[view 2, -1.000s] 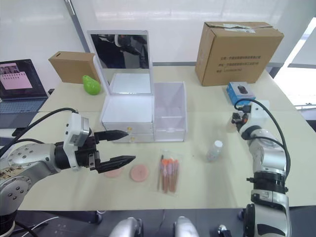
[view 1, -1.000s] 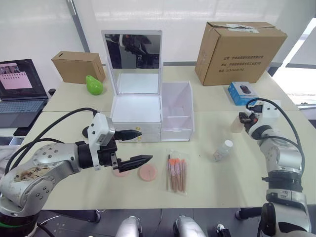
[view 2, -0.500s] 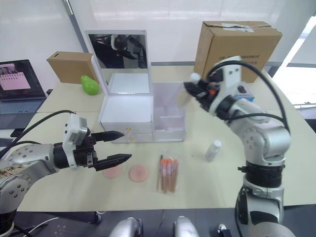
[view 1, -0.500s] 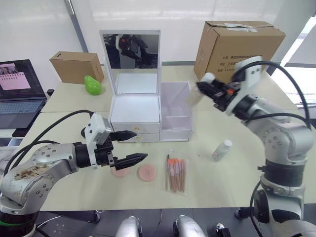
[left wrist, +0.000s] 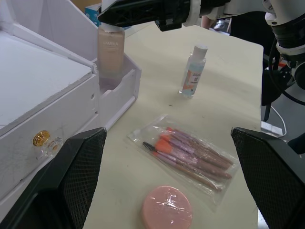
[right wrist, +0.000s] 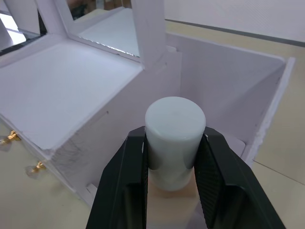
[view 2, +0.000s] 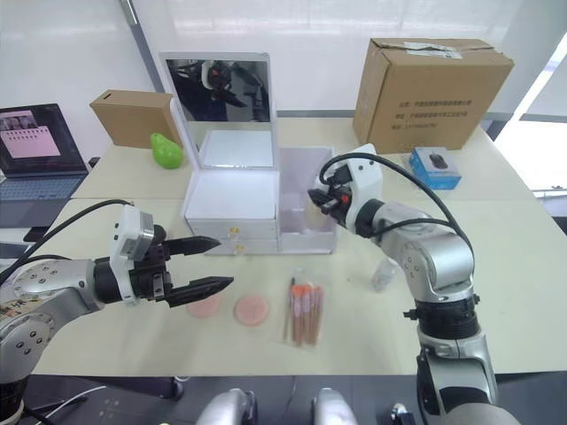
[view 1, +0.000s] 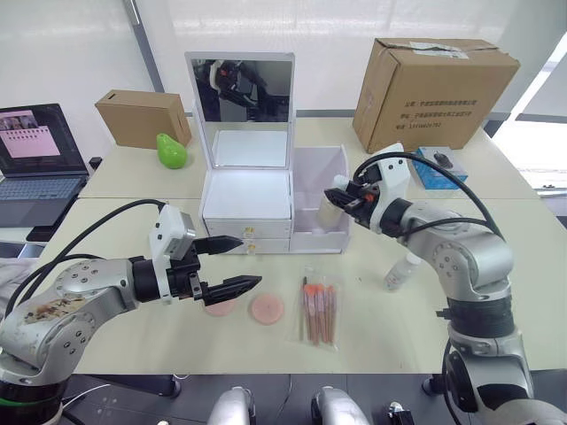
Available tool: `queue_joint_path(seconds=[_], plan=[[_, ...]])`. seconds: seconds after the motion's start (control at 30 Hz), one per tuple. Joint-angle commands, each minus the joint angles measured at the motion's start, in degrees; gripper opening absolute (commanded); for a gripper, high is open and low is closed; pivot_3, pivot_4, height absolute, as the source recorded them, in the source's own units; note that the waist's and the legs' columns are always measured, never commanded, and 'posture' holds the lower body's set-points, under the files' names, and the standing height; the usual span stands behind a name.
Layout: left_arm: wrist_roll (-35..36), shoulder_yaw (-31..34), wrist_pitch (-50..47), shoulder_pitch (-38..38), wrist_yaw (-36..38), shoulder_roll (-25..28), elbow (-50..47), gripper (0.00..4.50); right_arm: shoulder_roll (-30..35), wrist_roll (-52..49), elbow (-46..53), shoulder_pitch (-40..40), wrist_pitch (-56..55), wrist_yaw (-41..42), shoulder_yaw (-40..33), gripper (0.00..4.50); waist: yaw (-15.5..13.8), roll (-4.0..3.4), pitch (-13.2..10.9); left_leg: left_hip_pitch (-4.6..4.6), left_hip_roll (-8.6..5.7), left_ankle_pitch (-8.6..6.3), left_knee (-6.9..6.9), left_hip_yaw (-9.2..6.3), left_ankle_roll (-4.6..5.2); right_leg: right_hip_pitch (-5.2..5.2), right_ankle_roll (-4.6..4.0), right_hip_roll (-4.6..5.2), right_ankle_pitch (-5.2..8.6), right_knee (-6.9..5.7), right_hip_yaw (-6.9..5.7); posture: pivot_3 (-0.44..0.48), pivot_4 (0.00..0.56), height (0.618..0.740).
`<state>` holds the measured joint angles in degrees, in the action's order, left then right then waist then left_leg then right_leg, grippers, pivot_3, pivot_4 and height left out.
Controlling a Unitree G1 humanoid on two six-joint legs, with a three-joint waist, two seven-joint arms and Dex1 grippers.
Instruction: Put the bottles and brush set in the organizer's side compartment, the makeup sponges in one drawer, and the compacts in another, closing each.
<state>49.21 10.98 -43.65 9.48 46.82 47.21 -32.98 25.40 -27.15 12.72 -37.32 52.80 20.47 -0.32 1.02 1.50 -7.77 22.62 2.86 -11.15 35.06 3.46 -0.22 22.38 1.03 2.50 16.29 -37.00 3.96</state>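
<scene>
**Operator:** While I log the stock: item one, beige bottle (left wrist: 110, 50), pinched at its white cap by my right gripper (right wrist: 172, 143), upright and partly down inside the side compartment (view 1: 321, 199) of the organizer (view 1: 246, 199). Whether its base touches the floor of the bin, I cannot tell.

**Supervisor:** Step in hand?

**Operator:** First bottle going into the bin, by my reading. Next move calls for lowering until it seats, then parting the fingers and lifting straight up, clear of the bin walls.

**Supervisor:** Remaining items?

**Operator:** Item two, small clear bottle (view 1: 400, 270), standing on the table (view 1: 496, 292) near the right arm. Item three, brush set (view 1: 316, 308), lying in front of the organizer. Item four, two pink compacts (view 1: 264, 309), beside it. Both drawers closed. Left gripper (view 1: 228, 266), fingers spread, empty, hovering just in front of the drawers.
</scene>
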Motion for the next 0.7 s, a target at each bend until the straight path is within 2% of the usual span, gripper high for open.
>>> queue_joint_path(seconds=[0.03, 0.33, 0.6, 0.7], plan=[[-0.4, 0.9, 1.2, 1.3, 0.0, 0.5, -0.6, 4.5, -0.4, 2.3, 0.6, 0.1, -1.7, -1.5, -0.2, 1.02, 0.0, 0.0, 0.0, 0.0, 0.0, 0.0, 0.0, 0.0, 0.0, 0.0, 0.0, 0.0, 0.0, 0.0, 0.0, 0.0, 0.15, 0.74], [-0.8, 0.5, 0.9, 2.4, 0.3, 0.6, -0.4, 4.5, -3.5, 6.8, 0.8, 4.2, -3.3, -4.4, 1.3, 1.02, -0.1, 0.0, 0.0, 0.01, -0.01, 0.0, -0.01, -0.02, 0.0, 0.0, 0.01, 0.0, 0.0, 0.01, -0.01, 0.0, 0.15, 0.74], [-1.2, 0.2, 0.7, 3.3, 0.4, 0.7, -0.4, 4.5, -3.5, 10.2, -2.2, 5.6, -6.3, -4.3, 2.7, 1.02, -0.2, 0.01, 0.0, 0.02, -0.02, 0.0, 0.0, -0.03, 0.0, -0.02, 0.01, 0.01, 0.01, 0.04, -0.03, 0.0, 0.15, 0.74], [-1.0, 0.2, 0.5, 3.7, 0.2, 0.6, -0.4, 4.5, -3.8, 10.1, -2.6, 5.1, -6.9, -4.0, 2.4, 2.05, -0.2, 0.02, 0.0, 0.02, -0.02, 0.0, 0.0, -0.05, 0.0, -0.04, 0.02, 0.0, 0.01, 0.07, -0.03, 0.0, 0.15, 0.74]])
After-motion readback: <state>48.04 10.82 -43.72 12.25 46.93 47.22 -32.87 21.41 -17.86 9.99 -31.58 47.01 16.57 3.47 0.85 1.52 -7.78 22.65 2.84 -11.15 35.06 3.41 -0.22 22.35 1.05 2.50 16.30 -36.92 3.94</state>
